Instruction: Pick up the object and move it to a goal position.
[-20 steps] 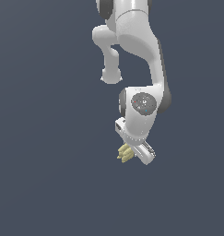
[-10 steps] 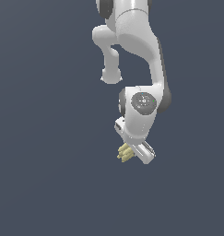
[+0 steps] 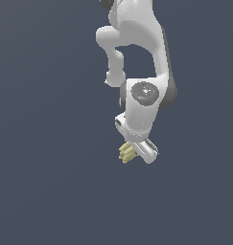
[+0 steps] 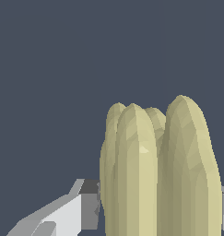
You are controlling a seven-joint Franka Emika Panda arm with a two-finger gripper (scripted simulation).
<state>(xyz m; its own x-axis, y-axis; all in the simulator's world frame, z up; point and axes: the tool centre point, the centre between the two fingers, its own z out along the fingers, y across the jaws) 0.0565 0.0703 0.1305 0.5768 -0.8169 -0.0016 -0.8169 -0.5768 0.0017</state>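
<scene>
The object (image 3: 127, 152) is a small pale yellow bunch of stubby ridged banana-like fingers. It sticks out from under the white hand of my arm in the exterior view. My gripper (image 3: 131, 152) is shut on it. In the wrist view the bunch (image 4: 155, 170) fills the near field, and one grey fingertip (image 4: 88, 205) presses against its side. The other finger barely shows at the edge of that view.
The white arm (image 3: 142, 57) reaches down from the top of the exterior view. Around it there is only a plain dark grey-blue surface (image 3: 46, 143). No goal marker shows.
The arm and the held bunch have moved up a little. The grip on the bunch is the same.
</scene>
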